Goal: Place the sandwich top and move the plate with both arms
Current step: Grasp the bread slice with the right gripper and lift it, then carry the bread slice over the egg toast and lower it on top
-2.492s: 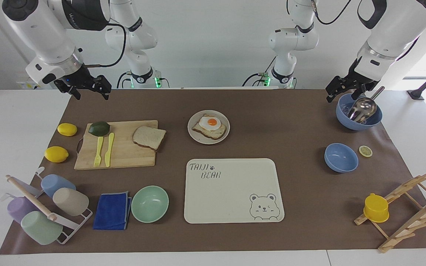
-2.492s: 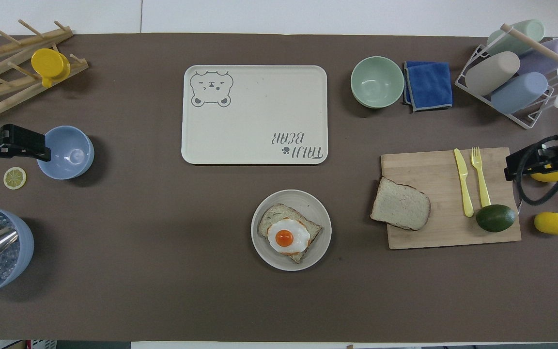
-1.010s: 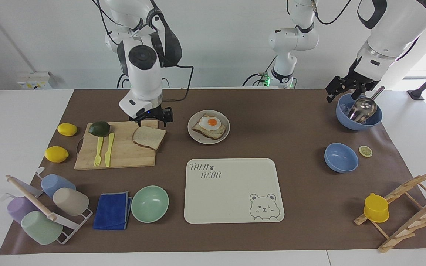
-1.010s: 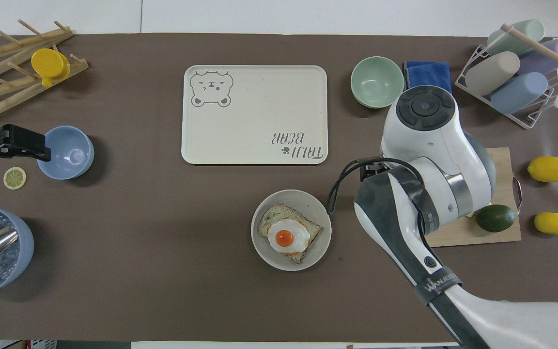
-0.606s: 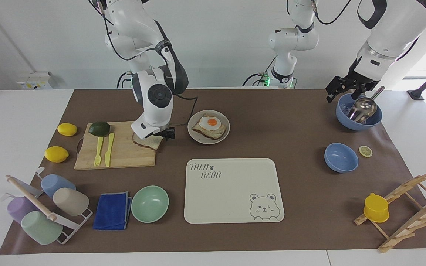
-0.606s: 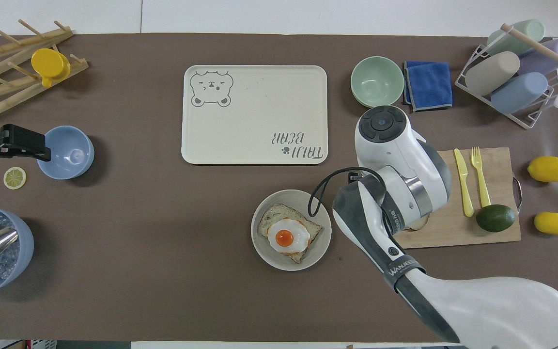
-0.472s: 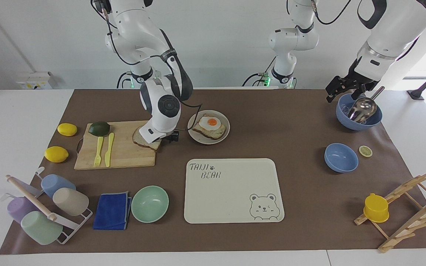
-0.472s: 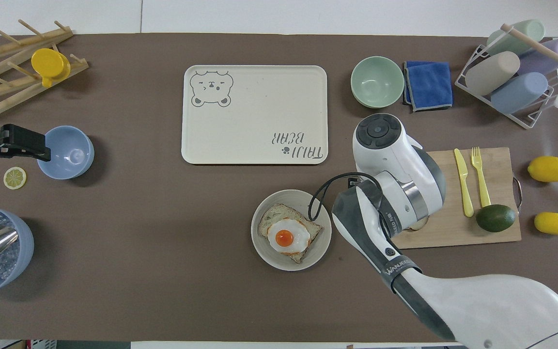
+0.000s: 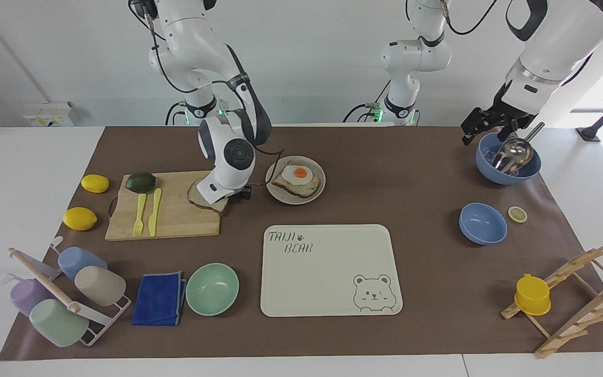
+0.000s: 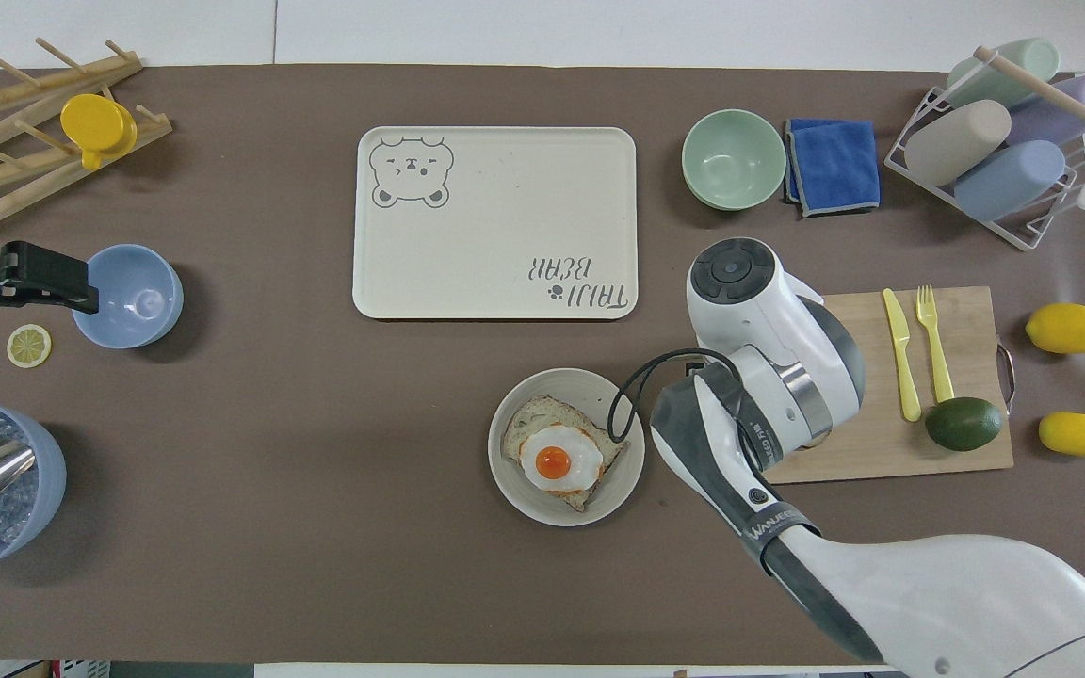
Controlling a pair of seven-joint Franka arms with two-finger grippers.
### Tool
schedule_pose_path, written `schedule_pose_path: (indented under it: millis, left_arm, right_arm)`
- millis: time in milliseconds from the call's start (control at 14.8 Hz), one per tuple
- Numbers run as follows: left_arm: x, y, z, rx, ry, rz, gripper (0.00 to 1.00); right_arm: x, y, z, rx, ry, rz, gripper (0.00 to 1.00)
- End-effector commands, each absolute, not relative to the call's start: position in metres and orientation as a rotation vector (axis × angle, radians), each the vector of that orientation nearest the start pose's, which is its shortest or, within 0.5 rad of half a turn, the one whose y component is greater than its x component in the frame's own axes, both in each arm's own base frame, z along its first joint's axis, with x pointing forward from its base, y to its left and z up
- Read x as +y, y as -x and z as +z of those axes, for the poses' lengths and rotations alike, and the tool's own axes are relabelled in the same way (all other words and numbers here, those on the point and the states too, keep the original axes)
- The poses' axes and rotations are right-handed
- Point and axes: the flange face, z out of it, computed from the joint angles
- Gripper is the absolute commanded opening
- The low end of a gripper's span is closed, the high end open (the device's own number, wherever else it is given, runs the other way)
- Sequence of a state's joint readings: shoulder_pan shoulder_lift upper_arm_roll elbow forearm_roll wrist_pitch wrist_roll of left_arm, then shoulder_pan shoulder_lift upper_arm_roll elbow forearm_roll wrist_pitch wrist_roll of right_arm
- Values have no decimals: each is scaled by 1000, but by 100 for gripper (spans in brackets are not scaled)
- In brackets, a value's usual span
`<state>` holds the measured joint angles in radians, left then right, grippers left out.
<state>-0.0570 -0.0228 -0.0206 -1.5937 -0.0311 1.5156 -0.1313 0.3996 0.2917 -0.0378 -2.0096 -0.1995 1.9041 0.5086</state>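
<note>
The right gripper (image 9: 236,195) is down at the sandwich top (image 9: 197,196), at the corner of the slice that overhangs the edge of the wooden cutting board (image 9: 176,220) toward the plate (image 9: 276,192). The wrist housing covers most of the fingers in both views, so whether they are closed on the bread cannot be told (only a bit of black finger shows at the slice's edge). The slice looks to be lying on the board.

The plate sits just beside the board, toward the middle of the table, and carries a toast slice with a fried egg (image 9: 297,174) on it. In the overhead view the plate (image 10: 514,471) is partly crossed by the right arm's black cable.

The left gripper (image 9: 482,125) waits over the table's edge at the left arm's end, near the small empty blue bowl. Its fingers appear parted and hold nothing.

Also on the board are a yellow fork (image 9: 138,215), a yellow knife (image 9: 154,211) and an avocado (image 9: 140,181). Two lemons (image 9: 95,183) lie near the board at the right arm's end of the table. The cream bear tray (image 9: 327,293) lies farther from the robots than the plate, with a mint green bowl (image 9: 212,288) and a folded blue cloth (image 9: 159,298) beside it.
</note>
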Motion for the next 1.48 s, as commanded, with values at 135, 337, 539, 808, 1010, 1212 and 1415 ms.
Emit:
schedule_pose_path:
  millis: [135,337,539,808,1010,1212,1415]
  left_arm:
    - [-42,-534,623,-70,3149,74,100]
    - [-41,-535,623,-74,3150,72,100]
    - [-41,-535,623,-72,3150,72,100]
    - [-41,-535,623,-74,3150,72,100]
    - [-41,-535,623,-75,3150,72,100]
    - [-42,-534,623,-72,3150,72,100]
    - [-42,-534,623,-72,3149,74,100]
  right_arm:
    - [187,-511,287,22,3456,500,6]
    - [204,-513,303,-68,3456,530,0]
    - [242,-515,342,-239,3444,541,0]
    - [364,-470,395,-512,3466,364,0]
    - [415,-431,377,-586,3544,263,0]
    - [429,-419,362,-669,3591,178,0]
    - [433,-419,360,-675,3576,147,0]
